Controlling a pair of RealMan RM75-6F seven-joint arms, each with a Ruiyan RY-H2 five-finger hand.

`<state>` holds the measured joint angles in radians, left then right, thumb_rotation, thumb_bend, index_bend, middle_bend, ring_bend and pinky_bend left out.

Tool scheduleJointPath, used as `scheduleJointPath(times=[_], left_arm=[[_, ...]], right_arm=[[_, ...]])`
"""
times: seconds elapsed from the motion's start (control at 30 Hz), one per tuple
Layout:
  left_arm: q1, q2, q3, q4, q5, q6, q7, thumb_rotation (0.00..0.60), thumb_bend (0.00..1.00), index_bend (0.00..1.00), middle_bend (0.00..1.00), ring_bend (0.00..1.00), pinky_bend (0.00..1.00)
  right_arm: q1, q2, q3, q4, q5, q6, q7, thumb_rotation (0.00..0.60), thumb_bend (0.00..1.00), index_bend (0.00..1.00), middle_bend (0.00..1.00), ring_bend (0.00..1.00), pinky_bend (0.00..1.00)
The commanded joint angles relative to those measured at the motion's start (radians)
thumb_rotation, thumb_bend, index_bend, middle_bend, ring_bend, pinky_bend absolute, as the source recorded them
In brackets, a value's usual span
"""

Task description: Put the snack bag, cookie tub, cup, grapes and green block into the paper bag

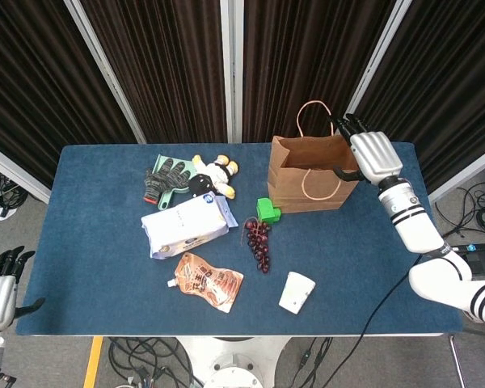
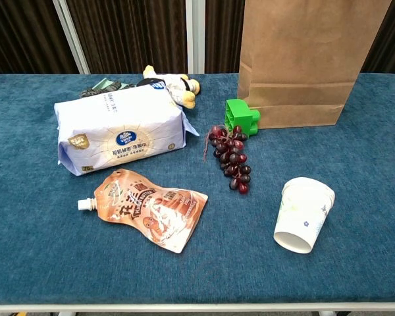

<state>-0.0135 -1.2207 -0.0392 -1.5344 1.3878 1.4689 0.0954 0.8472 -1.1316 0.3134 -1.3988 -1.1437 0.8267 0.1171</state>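
While your right hand (image 1: 373, 155) hangs at the right top edge of the paper bag (image 1: 310, 173), its fingers are spread apart and hold nothing; the back of the hand faces the head camera. The bag stands upright at the far side of the table (image 1: 97, 242), mouth open, one looped handle standing up behind and one lying against its front face. You cannot see a cookie tub anywhere on the table, and the bag's inside is too dark to tell what it holds.

Your left hand (image 1: 0, 284) sits off the table's near left corner, low and well apart from everything; it holds nothing and its dark fingers point up and lie slightly apart.

Your green block (image 2: 241, 117) rests just beside the bag's left bottom corner, touching or nearly touching it. Just in front of the block lie the grapes (image 2: 229, 157). Nearer you and to the right, the cup (image 2: 303, 214) lies tipped on its side, mouth toward the table's far edge. The orange snack bag (image 2: 150, 208) lies flat to the left of the grapes, spout pointing left.

Behind the snack bag you have a white wipes pack (image 2: 122, 128), and behind that a plush toy (image 1: 214, 175) beside a pair of gloves (image 1: 166, 178).
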Motion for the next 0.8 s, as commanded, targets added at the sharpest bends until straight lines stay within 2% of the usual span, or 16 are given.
scheduleJointPath(times=[0.03, 0.17, 0.23, 0.33, 0.43, 0.57, 0.67, 0.8], left_arm=[[0.001, 0.0, 0.001, 0.0, -0.001, -0.001, 0.001, 0.6, 0.04, 0.23, 0.2, 0.12, 0.15], [-0.001, 0.0, 0.001, 0.0, 0.001, -0.002, 0.002, 0.6, 0.04, 0.23, 0.2, 0.12, 0.15], [-0.003, 0.0, 0.0, 0.0, 0.005, -0.001, 0.003, 0.6, 0.04, 0.23, 0.2, 0.12, 0.15], [-0.009, 0.003, -0.002, -0.004, 0.012, 0.0, 0.01, 0.6, 0.04, 0.23, 0.2, 0.12, 0.15], [-0.013, 0.006, -0.004, -0.012, 0.02, 0.002, 0.017, 0.6, 0.04, 0.23, 0.2, 0.12, 0.15], [-0.016, 0.011, -0.005, -0.023, 0.024, 0.004, 0.029, 0.6, 0.04, 0.23, 0.2, 0.12, 0.15], [-0.018, 0.015, -0.005, -0.031, 0.023, 0.002, 0.037, 0.6, 0.04, 0.23, 0.2, 0.12, 0.15], [-0.017, 0.017, -0.004, -0.04, 0.024, 0.005, 0.042, 0.6, 0.04, 0.23, 0.2, 0.12, 0.15]], right_arm=[[-0.038, 0.032, -0.004, -0.042, -0.051, 0.058, 0.027, 0.6, 0.21, 0.0, 0.14, 0.0, 0.18], [-0.131, 0.095, -0.038, -0.112, -0.154, 0.181, 0.08, 0.6, 0.17, 0.01, 0.25, 0.06, 0.25], [-0.177, 0.122, -0.062, -0.136, -0.203, 0.235, 0.11, 0.6, 0.12, 0.07, 0.31, 0.14, 0.33], [-0.243, 0.164, -0.117, -0.159, -0.297, 0.295, 0.193, 0.6, 0.05, 0.22, 0.4, 0.27, 0.45], [-0.295, 0.193, -0.183, -0.156, -0.407, 0.343, 0.299, 0.6, 0.04, 0.28, 0.45, 0.3, 0.47], [-0.346, 0.205, -0.273, -0.134, -0.542, 0.398, 0.389, 0.6, 0.04, 0.29, 0.45, 0.3, 0.47], [-0.357, 0.192, -0.324, -0.126, -0.623, 0.407, 0.366, 0.6, 0.05, 0.29, 0.45, 0.3, 0.47], [-0.339, 0.142, -0.366, -0.13, -0.707, 0.379, 0.302, 0.6, 0.05, 0.28, 0.43, 0.28, 0.47]])
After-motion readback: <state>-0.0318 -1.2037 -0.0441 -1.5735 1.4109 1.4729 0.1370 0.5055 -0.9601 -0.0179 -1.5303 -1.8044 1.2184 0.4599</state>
